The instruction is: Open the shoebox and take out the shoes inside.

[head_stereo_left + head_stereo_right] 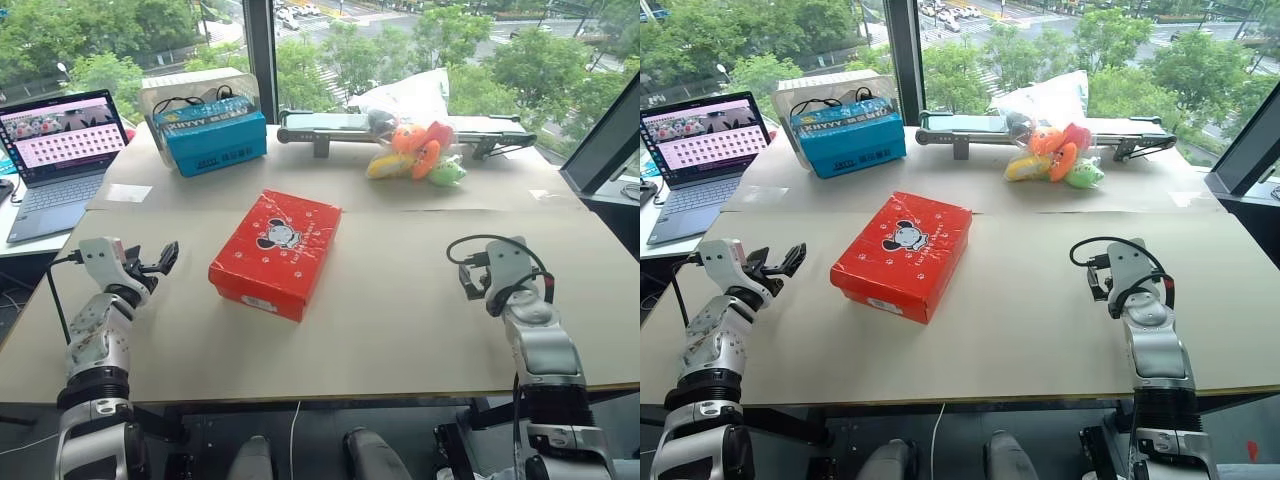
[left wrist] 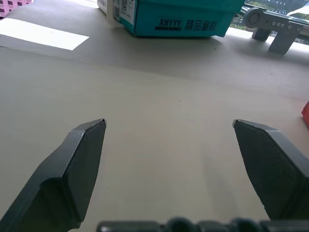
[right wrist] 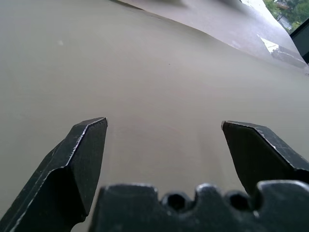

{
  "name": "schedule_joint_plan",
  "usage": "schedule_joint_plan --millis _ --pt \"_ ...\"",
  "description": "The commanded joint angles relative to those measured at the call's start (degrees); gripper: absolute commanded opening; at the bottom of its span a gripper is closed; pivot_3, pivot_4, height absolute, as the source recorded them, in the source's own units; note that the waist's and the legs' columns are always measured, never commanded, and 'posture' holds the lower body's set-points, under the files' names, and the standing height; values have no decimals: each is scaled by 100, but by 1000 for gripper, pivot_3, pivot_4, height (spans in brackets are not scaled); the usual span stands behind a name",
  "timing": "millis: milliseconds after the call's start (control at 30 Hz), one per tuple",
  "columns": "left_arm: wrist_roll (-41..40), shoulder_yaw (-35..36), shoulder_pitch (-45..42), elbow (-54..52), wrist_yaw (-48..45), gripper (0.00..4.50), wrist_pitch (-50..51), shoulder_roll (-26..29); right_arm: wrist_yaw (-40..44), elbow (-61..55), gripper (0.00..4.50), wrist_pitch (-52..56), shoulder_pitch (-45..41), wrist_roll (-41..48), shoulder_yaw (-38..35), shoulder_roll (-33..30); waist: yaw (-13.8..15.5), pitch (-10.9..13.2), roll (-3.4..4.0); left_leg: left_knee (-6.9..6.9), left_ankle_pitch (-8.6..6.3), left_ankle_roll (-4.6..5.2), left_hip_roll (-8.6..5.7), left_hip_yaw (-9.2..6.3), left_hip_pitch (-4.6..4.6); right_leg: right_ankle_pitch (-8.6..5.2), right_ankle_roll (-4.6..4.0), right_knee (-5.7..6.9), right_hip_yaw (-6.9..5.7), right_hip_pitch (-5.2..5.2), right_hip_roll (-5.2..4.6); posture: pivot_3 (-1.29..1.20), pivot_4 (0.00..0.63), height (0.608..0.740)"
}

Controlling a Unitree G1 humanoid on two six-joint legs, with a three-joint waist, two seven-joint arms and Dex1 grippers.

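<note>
The closed shoebox (image 1: 277, 252) lies slantwise on the counter (image 1: 400, 320), its long axis running away from the robot. The left claw (image 1: 160, 262), wide open and empty, sits nearer, just beside it. The right claw (image 3: 164, 128), equally open and empty, hovers well apart.

Head cams: stereo pair, high up, looking fwd and down over the table (image 1: 400, 330); both share the whole top, red shoebox (image 1: 275, 252) near centre. Left wrist cam: low, just above the tabletop, facing the blue box (image 2: 181, 17) beyond the shoebox, whose red edge shows at the frame side. Right wrist cam: low too, close to bare tabletop, well away from the shoebox.
</note>
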Motion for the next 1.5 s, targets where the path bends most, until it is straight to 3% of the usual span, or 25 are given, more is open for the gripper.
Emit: schedule_joint_plan --millis 33,367,533,600,800,967,1033,1233,1400,1433,1500 --pt "59 -82 -91 -185 -50 4500 -13 40 -87 -264 4466 -109 40 -21 -91 27 1 0 0 0 0 0 0 0 0 0 0 0 0 0 0 0 150 736" --pt "293 -341 -273 12 -236 4500 -62 133 -143 -773 4466 175 278 -51 -15 239 -4 0 0 0 0 0 0 -1 -1 0 0 1 -1 -1 -1 0 150 736" --pt "476 -706 -155 -232 -1014 4500 -52 396 388 -1239 4466 328 471 282 -44 133 -4 0 0 0 0 0 -1 -1 -1 0 0 1 -1 -1 -1 0 150 736" --pt "440 -835 -26 -428 -1587 4500 -59 653 747 -1497 4466 488 526 555 -70 78 -13 0 1 -1 0 0 0 -1 -1 -1 -1 2 -1 -2 0 0 150 736" --pt "-296 -825 943 -1473 -4247 4500 755 2192 2543 -2931 4466 1550 795 2145 -96 -625 -80 8 10 -11 0 0 11 4 -4 -5 -27 5 -3 -14 0 0 150 736" --pt "-318 -692 1017 -1231 -5062 4500 679 2956 3280 -3534 4466 1920 795 3051 -25 -994 -4 12 14 -17 0 0 38 8 3 -31 -35 12 -32 -12 8 0 150 736" --pt "-295 -721 873 -1190 -5193 4500 697 3112 3293 -3372 4466 1905 505 2980 246 -1028 11 12 14 -14 0 0 45 17 5 -56 -78 12 -36 -8 6 0 150 736" --pt "-617 -605 732 -1348 -5568 4500 1074 3156 3313 -2536 4466 1490 -358 2556 1202 -746 4 12 14 -6 -1 0 53 28 -2 -55 -80 13 -44 -16 8 0 150 736" --pt "-569 -600 888 -1452 -5639 4500 1101 3184 3399 -1639 4466 1036 -768 2255 1593 -414 -6 13 15 -14 -1 1 63 27 -15 -39 -54 18 -50 -32 20 0 150 736" --pt "-582 -581 916 -1503 -5619 4500 1118 3174 3392 -1410 3947 929 -795 2169 1637 -384 -2 13 15 -14 -1 1 64 25 -29 -38 -59 24 -52 -44 22 0 150 736" --pt "-606 -537 984 -1586 -5585 4500 1151 3164 3483 -1106 3381 631 -794 1931 1824 -423 3 13 14 -4 -1 1 61 26 -61 -26 -80 53 -49 -81 22 0 150 736"
